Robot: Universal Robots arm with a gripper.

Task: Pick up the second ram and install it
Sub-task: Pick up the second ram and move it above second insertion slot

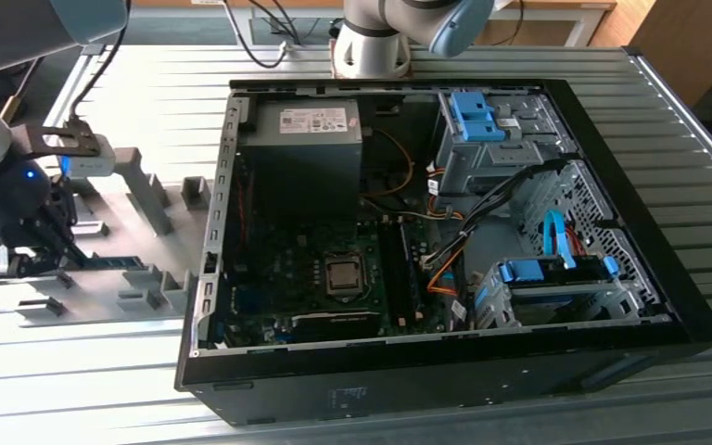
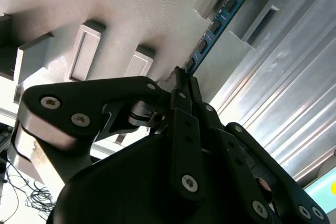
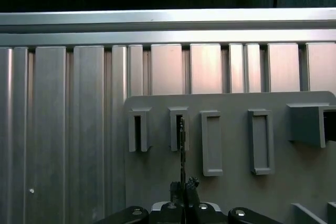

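While it sits in the grey holder [image 2: 131,9], claw [image 2: 182,77] pinches end of memory stick [image 2: 215,27]; likely light, stiff, fragile; grip by edges only.

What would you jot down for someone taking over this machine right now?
State of the gripper: its fingers are shut on one end of the second ram, above the grey holder plate, at the exterior view's left.
The second ram's far end lies between two grey holder blocks, so it seems not lifted out yet.
The open computer case stands to the exterior view's right of the plate.
Done: the grasp. Left: lifting out and installing.
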